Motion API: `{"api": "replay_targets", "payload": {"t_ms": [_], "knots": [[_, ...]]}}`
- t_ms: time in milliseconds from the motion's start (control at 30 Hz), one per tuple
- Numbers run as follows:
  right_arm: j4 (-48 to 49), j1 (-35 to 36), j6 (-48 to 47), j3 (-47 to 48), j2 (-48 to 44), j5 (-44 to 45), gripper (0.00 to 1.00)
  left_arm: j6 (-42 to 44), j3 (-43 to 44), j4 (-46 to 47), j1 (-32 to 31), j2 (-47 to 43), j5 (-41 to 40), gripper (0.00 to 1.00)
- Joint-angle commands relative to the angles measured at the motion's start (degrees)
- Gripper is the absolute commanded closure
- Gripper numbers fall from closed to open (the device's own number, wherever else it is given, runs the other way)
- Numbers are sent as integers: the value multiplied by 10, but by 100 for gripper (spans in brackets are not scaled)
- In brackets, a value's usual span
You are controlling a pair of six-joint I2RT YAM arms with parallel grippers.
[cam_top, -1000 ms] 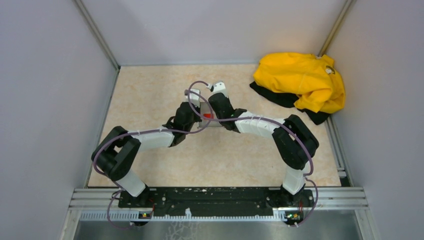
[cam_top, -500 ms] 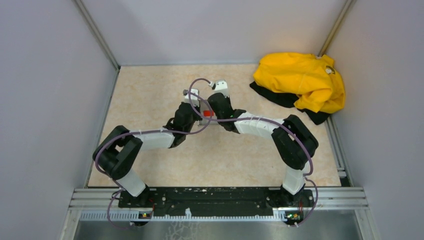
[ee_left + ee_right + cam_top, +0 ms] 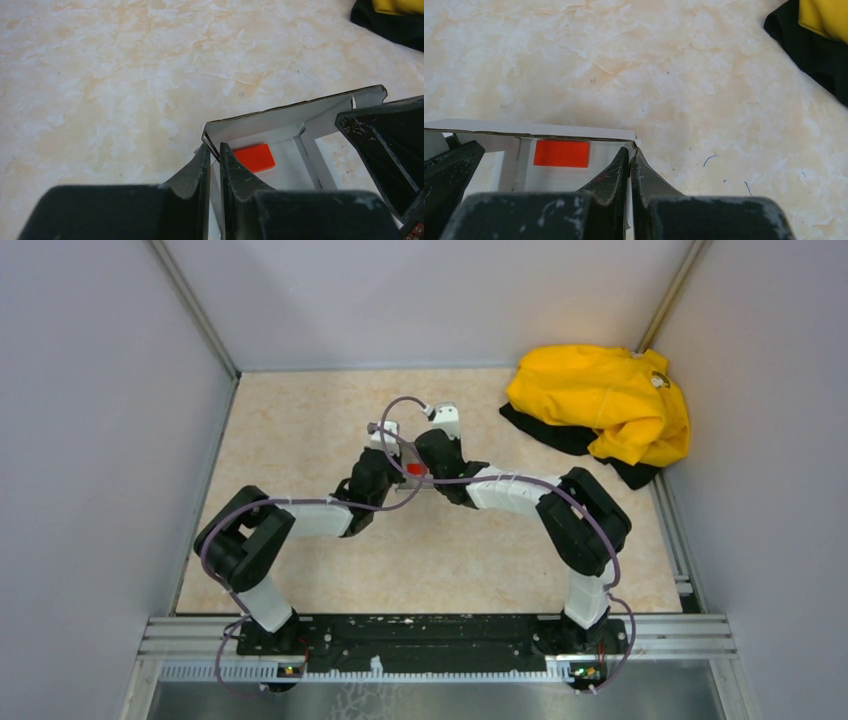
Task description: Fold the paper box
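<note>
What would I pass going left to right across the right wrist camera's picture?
The left end effector's finger → red block inside the paper box → right end effector → yellow garment.

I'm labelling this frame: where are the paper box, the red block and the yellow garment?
paper box (image 3: 270,122): left wrist view, inside of its far wall.
red block (image 3: 254,157): left wrist view, its top face.
yellow garment (image 3: 600,400): top external view, its yellow middle.

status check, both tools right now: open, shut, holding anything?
Left tool: closed, pinching a wall of the paper box.
Right tool: closed, pinching another wall of the paper box.
</note>
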Motion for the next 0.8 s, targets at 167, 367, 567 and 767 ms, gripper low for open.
{"api": "replay_targets", "payload": {"t_ms": [167,367,567,767], "knots": [[94,31,55,-32,-5,-62,100,-43,-23,66,-18,4,73,84],[107,38,68,-63,-10,-54,100,-57,-55,83,-20,-8,74,85],[108,50,74,-83,-14,-39,100,-61,-82,97,-28,-21,70,85],[106,61,84,-107,-22,-25,100,-66,-108,106,-40,-31,62,85]]}}
